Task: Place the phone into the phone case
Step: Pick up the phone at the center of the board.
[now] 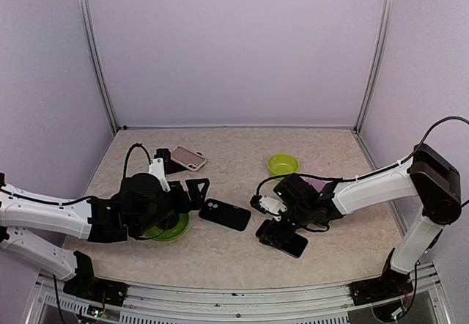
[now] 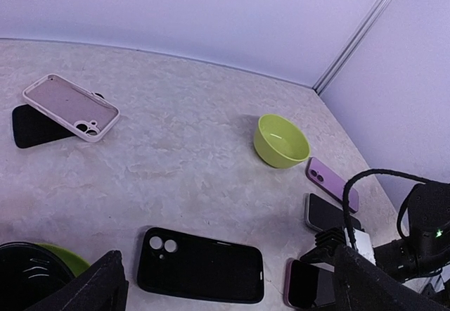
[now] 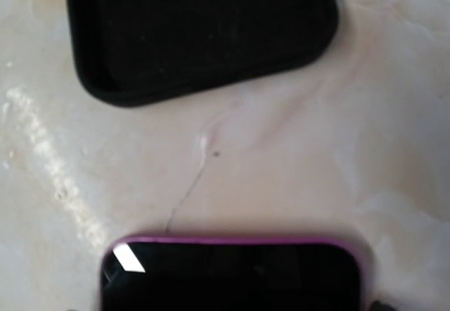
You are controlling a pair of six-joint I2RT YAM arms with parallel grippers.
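The empty black phone case lies flat mid-table, camera holes to the left. It also shows in the left wrist view and at the top of the right wrist view. The phone, dark-screened with a pink-purple rim, lies just right of the case and fills the bottom of the right wrist view. My right gripper straddles the phone's sides and is closing but still mostly open, low over the table; its fingertips are out of frame. My left gripper is open and empty at the case's left end.
A lime bowl stands behind the right gripper. A purple phone and a grey one lie near it. A pink case rests on a black case at the back left. A green dish sits under my left arm.
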